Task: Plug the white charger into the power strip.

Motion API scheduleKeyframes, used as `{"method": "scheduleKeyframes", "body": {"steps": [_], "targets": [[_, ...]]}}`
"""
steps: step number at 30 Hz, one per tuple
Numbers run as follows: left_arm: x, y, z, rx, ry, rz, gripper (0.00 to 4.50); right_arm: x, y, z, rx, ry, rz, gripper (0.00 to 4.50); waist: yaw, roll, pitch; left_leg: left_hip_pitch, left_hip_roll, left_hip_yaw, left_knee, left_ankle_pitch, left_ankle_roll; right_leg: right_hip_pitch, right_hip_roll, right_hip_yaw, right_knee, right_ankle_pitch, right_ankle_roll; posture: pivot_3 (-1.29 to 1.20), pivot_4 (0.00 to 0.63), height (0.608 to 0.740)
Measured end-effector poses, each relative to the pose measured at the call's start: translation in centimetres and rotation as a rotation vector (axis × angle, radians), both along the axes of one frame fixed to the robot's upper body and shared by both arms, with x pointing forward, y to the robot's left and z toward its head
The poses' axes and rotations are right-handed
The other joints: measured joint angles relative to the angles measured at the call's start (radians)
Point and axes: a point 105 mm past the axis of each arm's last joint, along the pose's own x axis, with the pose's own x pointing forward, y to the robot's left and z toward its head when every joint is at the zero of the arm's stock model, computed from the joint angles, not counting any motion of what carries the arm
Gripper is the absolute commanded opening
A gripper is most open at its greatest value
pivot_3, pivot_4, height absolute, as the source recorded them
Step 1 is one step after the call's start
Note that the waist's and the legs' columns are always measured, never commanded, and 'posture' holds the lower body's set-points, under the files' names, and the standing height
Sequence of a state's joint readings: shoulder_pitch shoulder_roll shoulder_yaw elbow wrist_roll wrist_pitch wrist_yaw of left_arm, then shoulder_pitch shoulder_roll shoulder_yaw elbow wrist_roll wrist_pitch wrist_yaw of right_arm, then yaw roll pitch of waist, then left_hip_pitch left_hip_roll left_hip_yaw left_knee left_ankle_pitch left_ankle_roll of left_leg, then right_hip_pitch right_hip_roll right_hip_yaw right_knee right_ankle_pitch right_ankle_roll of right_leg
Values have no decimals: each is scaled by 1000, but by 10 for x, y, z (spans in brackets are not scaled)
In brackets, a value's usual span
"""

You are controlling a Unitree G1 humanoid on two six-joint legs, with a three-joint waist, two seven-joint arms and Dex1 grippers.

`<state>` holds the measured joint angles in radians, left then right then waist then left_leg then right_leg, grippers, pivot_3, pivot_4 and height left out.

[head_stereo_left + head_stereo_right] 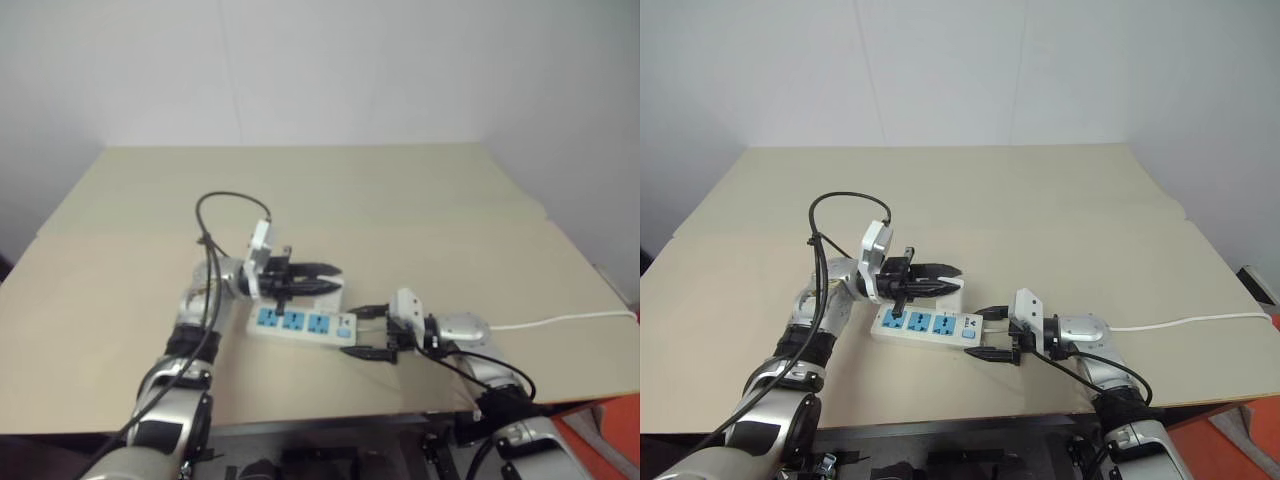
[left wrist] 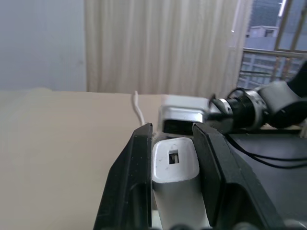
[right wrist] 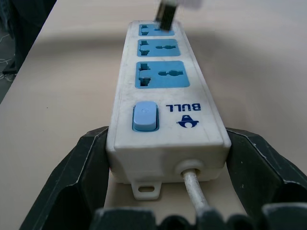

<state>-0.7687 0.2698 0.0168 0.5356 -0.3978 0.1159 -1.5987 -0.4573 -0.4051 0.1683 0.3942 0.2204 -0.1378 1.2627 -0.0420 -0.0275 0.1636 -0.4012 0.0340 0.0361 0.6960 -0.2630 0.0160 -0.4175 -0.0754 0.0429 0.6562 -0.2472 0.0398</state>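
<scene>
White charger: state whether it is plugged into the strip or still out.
Out. The white charger sits clamped in the left end effector, held above the power strip; all three blue sockets look empty.

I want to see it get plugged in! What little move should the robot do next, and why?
Probably lower the left gripper a little, prongs first. It holds the white charger just above the socket nearest the switch on the power strip, not yet in, while the right gripper braces the strip's switch end.

Left end effector point(image 1: 940, 279) raised, fingers clamped together, pointing right; right end effector point(image 1: 990, 332) low, fingers spread, pointing left
</scene>
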Motion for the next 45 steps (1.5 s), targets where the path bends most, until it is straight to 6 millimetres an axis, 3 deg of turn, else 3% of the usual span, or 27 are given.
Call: {"method": "scheduleKeyframes", "body": {"steps": [6,13,24,45], "targets": [[-5,-6,6,-43,-29,-36,985,-1,0,0,0,-3,0,3417,0,0,0,0,0,-1,0,0,0,0,0,0,0,0,0,0,150,740],[-11,-11,-7,13,-50,-65,985,-1,0,0,-1,-2,-3,3417,0,0,0,0,0,-1,0,0,0,0,0,0,-1,0,0,0,150,740],[-5,3,-19,48,-33,-27,985,-2,0,0,-3,-2,-5,3417,0,0,0,0,0,-1,0,0,0,0,0,0,-1,0,0,0,150,740],[-1,5,-27,89,-49,-21,985,-2,1,0,-6,-2,-10,3417,0,0,0,1,0,-1,-1,0,1,2,0,0,-7,0,0,0,150,740]]}}
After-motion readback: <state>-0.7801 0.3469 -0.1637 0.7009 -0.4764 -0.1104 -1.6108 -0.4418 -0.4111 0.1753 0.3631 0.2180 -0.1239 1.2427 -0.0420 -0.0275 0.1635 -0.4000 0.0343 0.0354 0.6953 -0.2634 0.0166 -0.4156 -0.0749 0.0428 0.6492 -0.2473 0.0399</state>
